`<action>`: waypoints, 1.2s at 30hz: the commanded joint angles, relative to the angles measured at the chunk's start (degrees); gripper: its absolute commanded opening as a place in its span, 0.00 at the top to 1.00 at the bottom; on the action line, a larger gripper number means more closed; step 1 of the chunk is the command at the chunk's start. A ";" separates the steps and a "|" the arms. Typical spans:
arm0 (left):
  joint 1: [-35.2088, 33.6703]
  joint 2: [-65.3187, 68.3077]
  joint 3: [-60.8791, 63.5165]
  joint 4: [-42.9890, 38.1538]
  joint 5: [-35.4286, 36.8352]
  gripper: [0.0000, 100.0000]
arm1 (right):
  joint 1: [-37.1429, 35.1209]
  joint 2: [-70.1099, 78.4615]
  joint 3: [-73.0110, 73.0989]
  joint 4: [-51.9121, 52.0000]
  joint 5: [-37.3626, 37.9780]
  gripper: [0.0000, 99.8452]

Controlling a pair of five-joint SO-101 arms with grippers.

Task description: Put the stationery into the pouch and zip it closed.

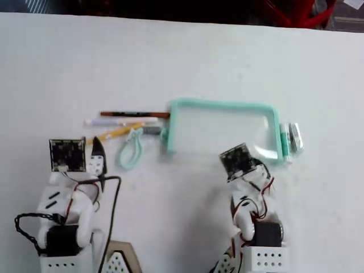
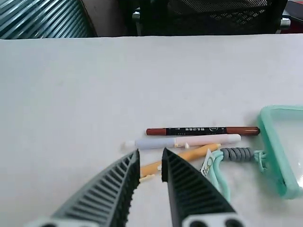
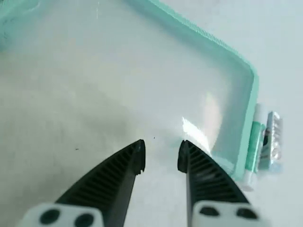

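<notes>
A mint-green pouch with a clear face lies flat mid-table, its strap loop trailing off its left end. Left of it lie a brown pen, a white pen and a yellow pen. My left gripper is open and holds nothing, its tips just short of the yellow pen and white pen. My right gripper is open and hovers over the pouch's near edge by its right end. A green-and-white tube and a small silvery item lie just outside that end.
The white table stretches bare behind the pouch. The brown pen nearly touches the pouch's rim. A grey cord ties the strap to the pouch. Dark chairs stand past the far table edge.
</notes>
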 commanded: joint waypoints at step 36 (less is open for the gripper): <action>-11.03 -0.40 1.41 -1.67 10.73 0.90 | -42.51 119.87 -109.19 22.64 6.86 0.66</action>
